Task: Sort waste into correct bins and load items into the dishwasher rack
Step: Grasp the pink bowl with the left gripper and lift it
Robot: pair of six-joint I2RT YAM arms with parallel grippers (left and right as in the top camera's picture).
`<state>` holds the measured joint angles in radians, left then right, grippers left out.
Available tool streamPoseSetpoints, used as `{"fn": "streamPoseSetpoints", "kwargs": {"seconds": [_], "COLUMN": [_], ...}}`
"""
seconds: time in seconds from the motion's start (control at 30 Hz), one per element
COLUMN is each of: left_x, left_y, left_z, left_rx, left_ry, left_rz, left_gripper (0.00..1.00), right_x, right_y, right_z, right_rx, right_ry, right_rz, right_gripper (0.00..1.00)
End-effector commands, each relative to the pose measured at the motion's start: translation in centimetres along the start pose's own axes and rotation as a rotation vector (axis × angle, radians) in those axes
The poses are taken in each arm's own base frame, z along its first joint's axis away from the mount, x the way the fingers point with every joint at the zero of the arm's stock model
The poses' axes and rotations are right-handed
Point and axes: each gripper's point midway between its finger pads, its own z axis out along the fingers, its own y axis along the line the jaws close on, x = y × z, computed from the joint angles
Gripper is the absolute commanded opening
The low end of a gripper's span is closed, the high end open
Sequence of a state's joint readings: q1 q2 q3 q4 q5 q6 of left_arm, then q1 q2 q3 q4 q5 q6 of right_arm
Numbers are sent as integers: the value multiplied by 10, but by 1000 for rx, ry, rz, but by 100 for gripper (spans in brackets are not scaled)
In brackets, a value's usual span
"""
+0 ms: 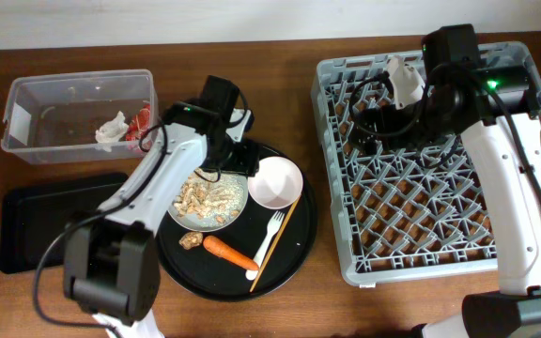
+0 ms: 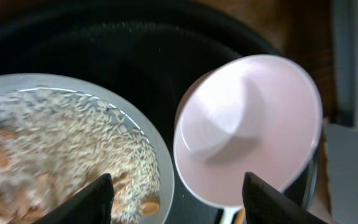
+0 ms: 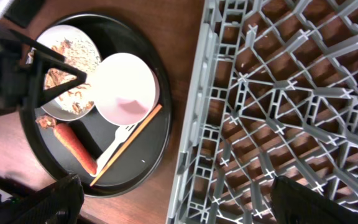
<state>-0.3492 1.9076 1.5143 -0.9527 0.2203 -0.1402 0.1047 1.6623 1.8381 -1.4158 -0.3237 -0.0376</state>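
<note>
Judging by how things lie, I put the job at an early stage. The clear tub (image 1: 26, 103) at the far left holds one crumpled napkin (image 1: 111, 130) and one red wrapper (image 1: 140, 127), and I see nothing in the black rectangular tray (image 1: 45, 225) at the near left. Everything else I can count sits on the round black tray (image 1: 289, 244) in the middle of the surface: one plate (image 2: 157, 149) carrying the rice scraps (image 1: 205, 195), one pink bowl (image 1: 275, 183) just beside it on the right, one white fork (image 3: 118, 138) and one chopstick (image 3: 145, 124) lying side by side, and one carrot (image 1: 230, 252) and one brown lump (image 1: 192, 241) towards the near edge. The rack (image 1: 440, 216) on the right shows bare lattice wherever the arm does not cover it. I cannot make out either cup, and a white shape at its far-left corner is too hidden to name. My left tool (image 2: 182, 202) hangs open and empty above the gap between plate and bowl. My right tool (image 3: 185, 205) is spread wide, holding nothing, above the far-left part of the rack. Three kinds of waste and all the tableware I can see are left to do.
</note>
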Motion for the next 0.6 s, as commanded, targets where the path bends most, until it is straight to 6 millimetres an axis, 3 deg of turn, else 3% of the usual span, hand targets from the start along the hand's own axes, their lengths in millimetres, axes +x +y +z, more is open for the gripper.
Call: {"fn": "streamPoseSetpoints", "kwargs": {"seconds": [0.0,0.2,0.33,0.5,0.57], "left_x": [7,13,14,14,9], "left_y": [2,-3,-8,-8,-6], "left_z": [27,54,57,53,37], "left_rx": [6,4,5,5,4], "left_ry": [58,106,110,111,100], "left_rz": [-8,10,24,22,7], "left_gripper": [60,33,3,0,0], "right_x": [2,2,3,4,5], "right_y": [-3,-3,-3,-4,-14], "right_z": [0,0,0,0,0], "right_rx": [24,24,24,28,90], "right_ry": [11,11,12,19,24], "right_rz": [-4,-4,-4,-2,-2], "right_gripper": [99,99,99,99,99]}}
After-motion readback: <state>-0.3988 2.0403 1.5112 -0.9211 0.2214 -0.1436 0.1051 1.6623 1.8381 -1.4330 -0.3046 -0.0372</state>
